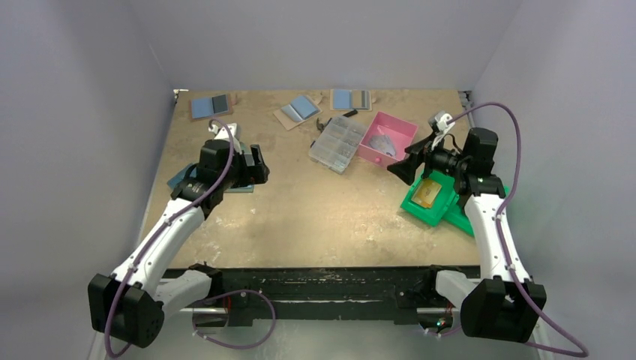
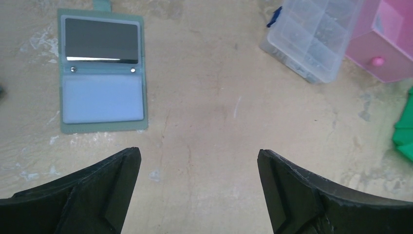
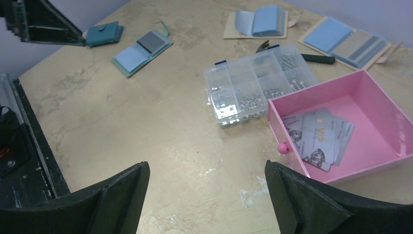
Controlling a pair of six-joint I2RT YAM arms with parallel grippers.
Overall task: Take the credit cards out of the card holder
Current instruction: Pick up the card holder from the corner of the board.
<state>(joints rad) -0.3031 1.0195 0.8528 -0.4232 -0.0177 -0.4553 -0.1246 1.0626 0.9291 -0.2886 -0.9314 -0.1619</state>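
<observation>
- Card holder [image 2: 103, 100]: lies open and flat on the table [image 1: 315, 217], near its left edge at mid-depth, just ahead of the L gripper [image 2: 199, 156]. Teal border, pale blue half nearer the gripper, dark grey glossy half beyond, two snaps along the fold.
- L gripper: jaws spread wide, nothing btwn them, hovering short of the holder, no contact.
- R gripper [image 3: 207, 168]: jaws also wide apart and empty, toward the right edge, well apart from the holder.
- Credit cards: not separately visible in the holder. The grey panel may be a card under a sleeve, cannot tell.
- Loose cards [image 3: 319, 136]: a fan of several inside the pink box [image 3: 389, 131].
- Handling (est.): holder is thin, light and floppy, so it is likely to slide or fold if tugged. Cards are stiff, thin and slick.
- Grip (est.): pin the teal border w/ one gripper and pinch any exposed card edge at the pocket mouth w/ the other. Which side the mouth is on is unclear.
</observation>
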